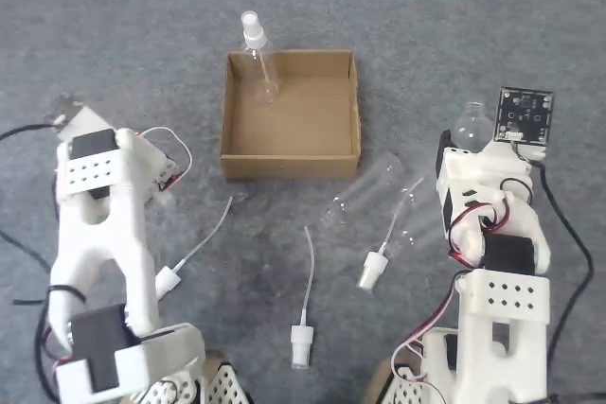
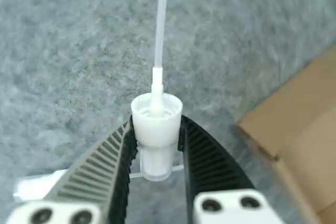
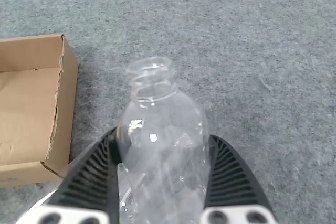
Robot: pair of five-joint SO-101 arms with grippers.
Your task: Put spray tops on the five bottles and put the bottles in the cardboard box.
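Left gripper [image 2: 156, 129]: fingers clamped on a spray top [image 2: 156, 135], its cap seated between them and its dip tube pointing away, just left of the cardboard box [image 1: 289, 166]. Right gripper [image 3: 163, 142]: fingers closed against an uncapped bottle [image 3: 160, 153], its neck projecting past the tips, right of the box. A capped bottle [image 1: 258, 59] stands tilted in the box's far-left corner. Empty bottles and three loose tops [image 1: 302, 340] lie on the tabletop [image 1: 473, 35] before the box.
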